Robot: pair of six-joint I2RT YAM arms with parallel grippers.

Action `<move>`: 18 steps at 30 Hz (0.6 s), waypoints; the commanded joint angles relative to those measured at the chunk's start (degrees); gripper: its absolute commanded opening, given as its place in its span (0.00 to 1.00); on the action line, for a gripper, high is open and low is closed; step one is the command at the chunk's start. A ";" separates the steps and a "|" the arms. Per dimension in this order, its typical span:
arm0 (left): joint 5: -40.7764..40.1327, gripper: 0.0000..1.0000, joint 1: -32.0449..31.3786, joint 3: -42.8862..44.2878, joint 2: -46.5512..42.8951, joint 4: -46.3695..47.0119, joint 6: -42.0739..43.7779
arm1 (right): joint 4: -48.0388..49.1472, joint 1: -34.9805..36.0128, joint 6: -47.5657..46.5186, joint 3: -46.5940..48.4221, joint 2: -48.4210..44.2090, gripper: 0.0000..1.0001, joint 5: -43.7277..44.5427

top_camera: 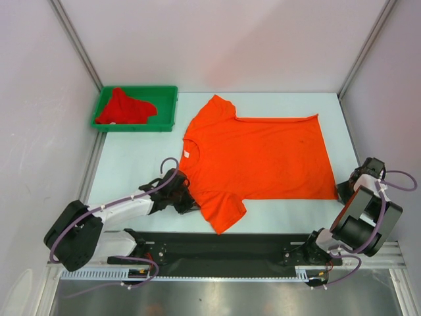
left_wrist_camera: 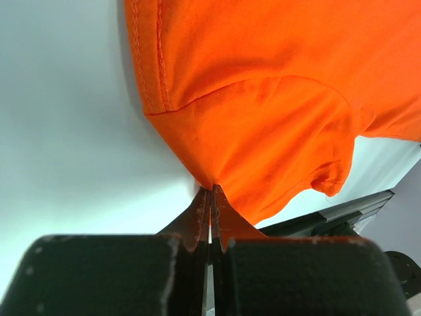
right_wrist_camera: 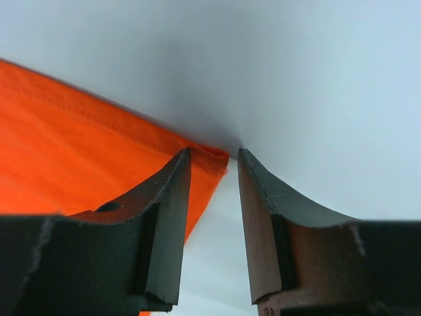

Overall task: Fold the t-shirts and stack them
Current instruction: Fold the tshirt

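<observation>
The bright orange t-shirt lies spread flat on the white table, neck to the left, hem to the right. My left gripper is shut on the shirt's near shoulder edge by the near sleeve; in the left wrist view the gripper pinches orange cloth at its tips. My right gripper is open at the near right hem corner; in the right wrist view the gripper has that corner between its jaws. The deeper red t-shirt lies crumpled in the green tray.
The green tray stands at the back left of the table. White enclosure walls rise on both sides and at the back. A black rail carries the arm bases along the near edge.
</observation>
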 commanded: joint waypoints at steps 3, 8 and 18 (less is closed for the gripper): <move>0.23 0.00 0.31 -0.81 -2.36 0.26 0.13 | 2.57 -0.14 1.28 -0.82 3.85 0.36 1.80; -0.03 0.01 0.31 -2.04 -3.94 0.26 -0.92 | 1.35 0.56 1.37 -1.86 3.08 0.06 2.68; -1.70 0.00 0.22 -4.85 -10.18 -2.02 -3.73 | -1.47 2.49 0.40 1.47 3.86 0.00 7.86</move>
